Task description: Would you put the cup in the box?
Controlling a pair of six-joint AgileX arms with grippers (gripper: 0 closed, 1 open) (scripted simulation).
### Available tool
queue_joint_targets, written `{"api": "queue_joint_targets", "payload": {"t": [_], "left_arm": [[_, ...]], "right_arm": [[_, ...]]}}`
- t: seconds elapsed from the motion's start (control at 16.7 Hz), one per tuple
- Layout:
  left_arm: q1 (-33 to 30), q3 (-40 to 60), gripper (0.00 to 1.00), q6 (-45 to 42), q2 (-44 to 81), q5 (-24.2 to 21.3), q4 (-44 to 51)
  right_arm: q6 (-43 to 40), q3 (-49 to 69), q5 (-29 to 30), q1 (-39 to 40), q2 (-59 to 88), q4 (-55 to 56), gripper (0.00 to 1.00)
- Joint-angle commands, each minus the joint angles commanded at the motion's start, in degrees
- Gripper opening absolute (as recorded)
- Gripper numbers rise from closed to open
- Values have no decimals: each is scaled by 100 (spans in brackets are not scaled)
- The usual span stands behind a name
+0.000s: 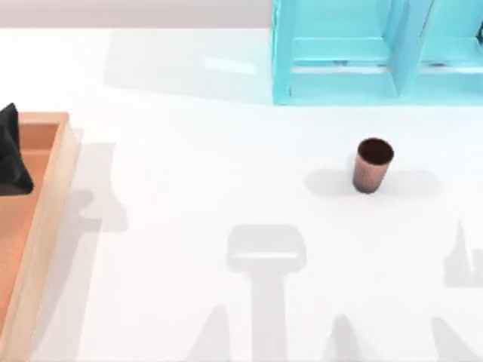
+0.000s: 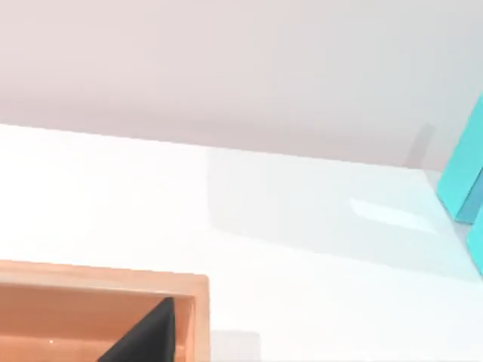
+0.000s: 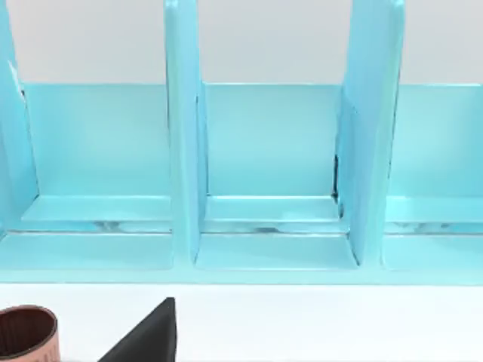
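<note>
Left claw (image 1: 11, 154) hangs over the far end of the box, at the left edge of the top view, and I cannot tell whether it's released or clenched. My left wrist view catches a dark wedge of it (image 2: 147, 335) against the box's inner floor. Right claw (image 3: 147, 335) shows as a dark wedge in its own wrist view, low over the table; I can't tell its state either.

Table (image 1: 189, 151) is white and spreads wide to the right of the left claw. Shelf (image 1: 339, 83), light blue, stands at the table's far side, well apart from the left claw and straight ahead of the right claw, its open bays facing that camera (image 3: 272, 173). Box (image 1: 53, 196) sits directly under the left claw, with a tan rim (image 2: 98, 273) and an orange-brown floor. Cup (image 1: 372, 166) stands upright on the table, outside the box, well away from the left claw toward the right side. In the right wrist view its rim (image 3: 26, 332) is close beside the right claw, not touching.
</note>
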State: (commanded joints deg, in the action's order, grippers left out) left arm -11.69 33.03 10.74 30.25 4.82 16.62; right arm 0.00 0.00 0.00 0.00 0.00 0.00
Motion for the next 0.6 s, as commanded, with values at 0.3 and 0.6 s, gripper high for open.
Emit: {"api": "queue_joint_targets", "payload": {"t": [0.3,0.6], "left_arm": [[-1008,2847,100,921,2752,406,1425],[-2104,5955,100,1913,5784,844,2966]], "right_arm": [[0,0,0,0,0,0,100],[0,0,0,0,0,0,100]]}}
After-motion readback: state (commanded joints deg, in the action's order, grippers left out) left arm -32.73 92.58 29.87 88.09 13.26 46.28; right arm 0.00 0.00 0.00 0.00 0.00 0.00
